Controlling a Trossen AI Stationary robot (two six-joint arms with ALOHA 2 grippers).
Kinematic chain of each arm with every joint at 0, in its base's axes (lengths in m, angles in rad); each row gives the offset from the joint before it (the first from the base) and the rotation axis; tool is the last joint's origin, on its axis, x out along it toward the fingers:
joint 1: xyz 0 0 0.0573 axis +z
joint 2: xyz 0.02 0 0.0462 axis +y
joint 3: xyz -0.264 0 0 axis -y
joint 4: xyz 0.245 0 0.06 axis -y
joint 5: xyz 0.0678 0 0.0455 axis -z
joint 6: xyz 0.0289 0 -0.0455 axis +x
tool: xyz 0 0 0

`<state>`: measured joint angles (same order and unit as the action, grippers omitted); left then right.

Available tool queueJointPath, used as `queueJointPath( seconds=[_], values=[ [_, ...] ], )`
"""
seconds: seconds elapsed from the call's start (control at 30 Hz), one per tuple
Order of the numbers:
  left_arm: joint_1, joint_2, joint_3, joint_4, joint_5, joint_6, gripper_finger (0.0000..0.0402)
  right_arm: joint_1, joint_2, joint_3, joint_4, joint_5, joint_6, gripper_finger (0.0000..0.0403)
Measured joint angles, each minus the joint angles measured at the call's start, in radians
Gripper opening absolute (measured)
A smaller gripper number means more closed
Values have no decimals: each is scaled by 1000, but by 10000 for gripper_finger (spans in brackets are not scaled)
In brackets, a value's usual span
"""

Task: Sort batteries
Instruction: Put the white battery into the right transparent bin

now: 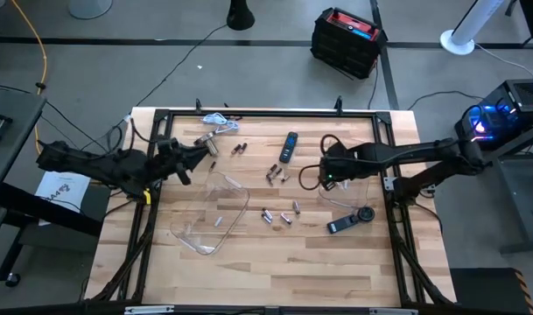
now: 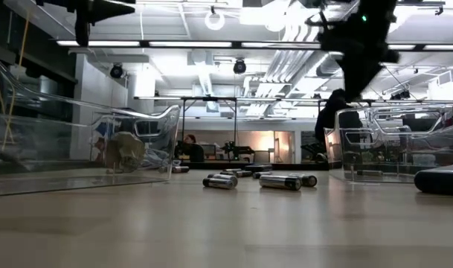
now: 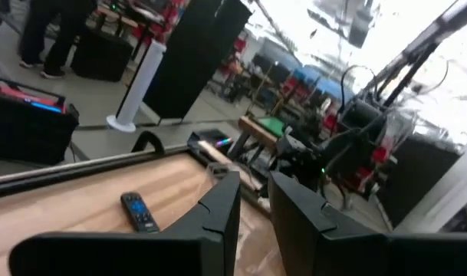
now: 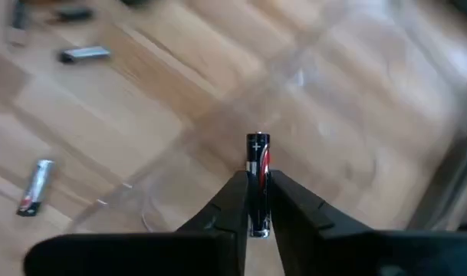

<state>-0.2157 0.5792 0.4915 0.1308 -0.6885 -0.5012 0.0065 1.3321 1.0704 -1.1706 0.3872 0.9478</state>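
My right tool [image 4: 258,201] grips one battery [image 4: 257,165] upright above the worktop [image 4: 141,115]. Other batteries [image 4: 35,186] lie below it. My left tool [image 3: 252,218]: slightly parted, nothing held.

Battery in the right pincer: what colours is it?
Black with a red stripe, battery clearest in the right wrist view.

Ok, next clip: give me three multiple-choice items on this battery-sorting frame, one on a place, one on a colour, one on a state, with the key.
1. Where is the remote?
A. inside a clear tray
B. on the bare table, far side
C. in the left gripper

2. What colour is the table?
A. white
B. light wood
C. green

3. What is the right gripper doing?
A. holding a battery
B. open and empty
C. gripping the remote

Key: B, the high view shows it lying on the boards; B, pale planks; A, the right wrist view shows a battery pinched between the fingers.
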Motion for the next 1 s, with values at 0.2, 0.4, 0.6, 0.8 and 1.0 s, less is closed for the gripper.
queueJointPath(
  seconds=[0.2, 0.4, 0.6, 0.8, 1.0],
  values=[
    [0, 39, 0, 0, 12, -2, 65, -12, -16, -127, 11, -115, 207, 122],
    [0, 32, 0, 2, -1, 10, 65, 27, -22, -83, 163, -138, 170, 196],
    [0, 34, 0, 0, -10, 16, 65, 95, 1, -15, 597, -142, 62, 215],
    [0, 36, 0, -3, -10, 8, 65, 124, 209, 63, 606, -293, 90, 216],
    [0, 36, 0, -3, -10, 7, 65, 146, 454, 201, 431, -370, 72, 216]
  ],
)
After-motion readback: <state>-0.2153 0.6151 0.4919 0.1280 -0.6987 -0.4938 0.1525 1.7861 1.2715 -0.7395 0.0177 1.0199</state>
